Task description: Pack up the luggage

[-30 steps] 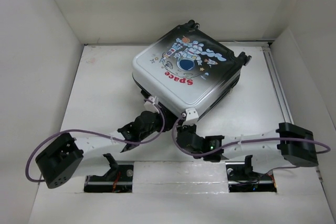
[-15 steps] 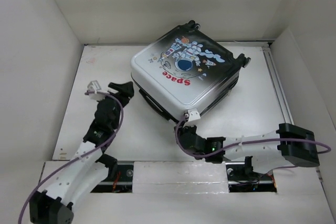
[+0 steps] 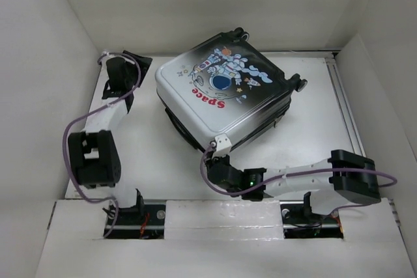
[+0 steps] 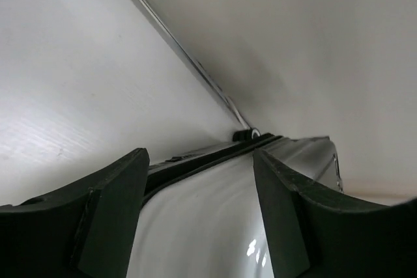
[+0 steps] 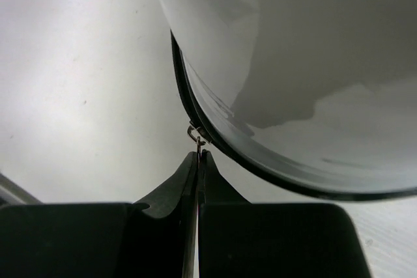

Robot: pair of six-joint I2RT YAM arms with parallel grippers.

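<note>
While the right gripper stays clamped tight on the zip pull at the near edge of the luggage, the left arm has swung away from that near edge, out across the left of the table, to the far-left corner. The left gripper has opened on the way and now holds nothing; its wrist view shows the jaws well apart with the shell's left corner between them, though contact cannot be told. The luggage has also slid and turned slightly to the left, and the pull sits a little further left than a second ago. These changes suggest that packing is at its closing stage: the zip is being drawn round the seam, and the left arm is probably moving to steady the case against that pull. The luggage lies flat and shut at the far middle of the table, astronaut and red "Space" facing up, white shell fading to black, with wheels at its far and right corners.
</note>
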